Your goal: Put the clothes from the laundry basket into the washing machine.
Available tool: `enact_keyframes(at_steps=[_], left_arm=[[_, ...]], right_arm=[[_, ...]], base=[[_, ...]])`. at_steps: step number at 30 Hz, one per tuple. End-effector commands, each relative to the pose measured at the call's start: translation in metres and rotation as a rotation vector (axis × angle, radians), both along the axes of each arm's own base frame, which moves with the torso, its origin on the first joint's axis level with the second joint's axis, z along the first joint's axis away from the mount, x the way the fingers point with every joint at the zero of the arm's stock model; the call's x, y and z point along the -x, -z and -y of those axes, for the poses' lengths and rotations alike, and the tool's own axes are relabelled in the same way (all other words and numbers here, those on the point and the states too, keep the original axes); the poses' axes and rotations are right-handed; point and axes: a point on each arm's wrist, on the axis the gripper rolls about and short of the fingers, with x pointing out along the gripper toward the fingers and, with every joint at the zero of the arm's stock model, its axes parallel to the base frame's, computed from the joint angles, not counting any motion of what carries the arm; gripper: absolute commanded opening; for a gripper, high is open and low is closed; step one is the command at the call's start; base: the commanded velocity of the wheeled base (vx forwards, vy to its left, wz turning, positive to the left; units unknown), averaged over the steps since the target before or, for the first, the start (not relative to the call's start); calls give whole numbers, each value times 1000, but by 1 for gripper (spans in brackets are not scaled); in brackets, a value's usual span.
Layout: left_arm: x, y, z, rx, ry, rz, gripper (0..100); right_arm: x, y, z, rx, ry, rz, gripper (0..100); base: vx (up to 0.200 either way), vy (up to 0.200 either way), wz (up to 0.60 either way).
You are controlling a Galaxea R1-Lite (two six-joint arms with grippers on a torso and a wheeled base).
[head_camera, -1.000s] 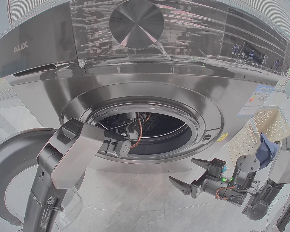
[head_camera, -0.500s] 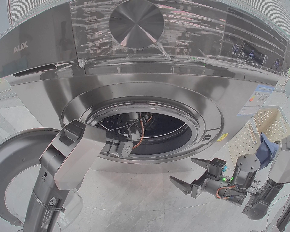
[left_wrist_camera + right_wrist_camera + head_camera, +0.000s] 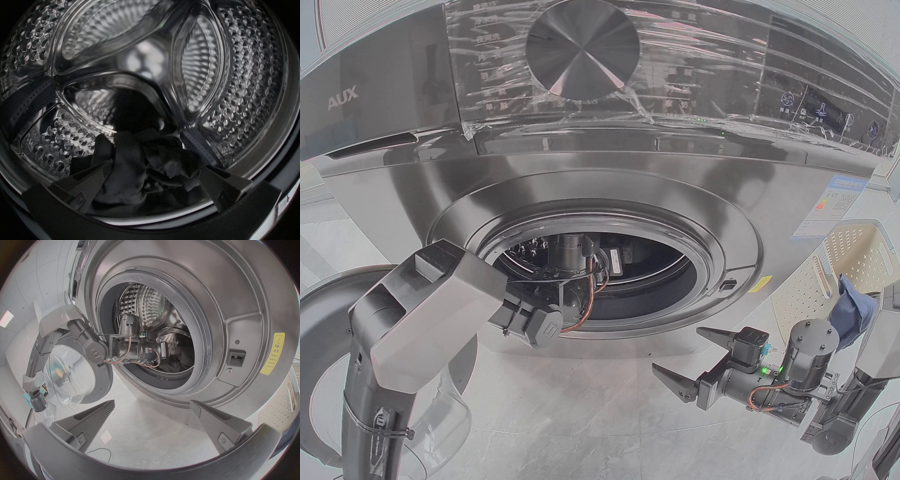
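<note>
Left gripper (image 3: 155, 166) inside drum (image 3: 250, 93), jaws wide open, empty, dark clothes (image 3: 131, 178) beneath. Right gripper (image 3: 677, 349) jaws open, empty. Risk: wrist cable (image 3: 584, 306) may snag door rim (image 3: 675, 309) on pullout.

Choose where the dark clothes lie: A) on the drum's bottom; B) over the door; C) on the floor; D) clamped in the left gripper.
A: the dark clothes lie on the bottom of the drum, and the left gripper stands open, holding nothing.
</note>
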Motion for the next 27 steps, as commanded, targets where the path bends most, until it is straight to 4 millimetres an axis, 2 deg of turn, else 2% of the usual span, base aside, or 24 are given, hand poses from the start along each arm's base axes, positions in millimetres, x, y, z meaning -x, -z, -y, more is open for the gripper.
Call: enact_keyframes(at_steps=[1, 8, 14, 16, 19, 22, 27], left_arm=[[30, -14, -3, -43, 33, -28, 100], [59, -19, -5, -78, 71, -53, 100], [107, -2, 7, -141, 179, -114, 100], [118, 3, 11, -139, 205, -106, 100], [123, 7, 12, -135, 216, -96, 100], [133, 19, 3, -163, 222, -108, 100], [150, 14, -9, -138, 243, -57, 100]], right_arm=[[0, -2, 2, -3, 4, 4, 100], [1, -1, 3, -1, 5, 2, 100], [1, 0, 4, 3, 8, -3, 100], [3, 1, 5, 9, 8, -10, 100], [5, 2, 7, 13, 7, -16, 100], [7, 0, 9, 12, 4, -13, 100], [10, -6, 12, -2, 10, 3, 100]], base=[[0, 0, 0], [0, 0, 0], [0, 0, 0], [0, 0, 0], [0, 0, 0], [0, 0, 0], [0, 0, 0]])
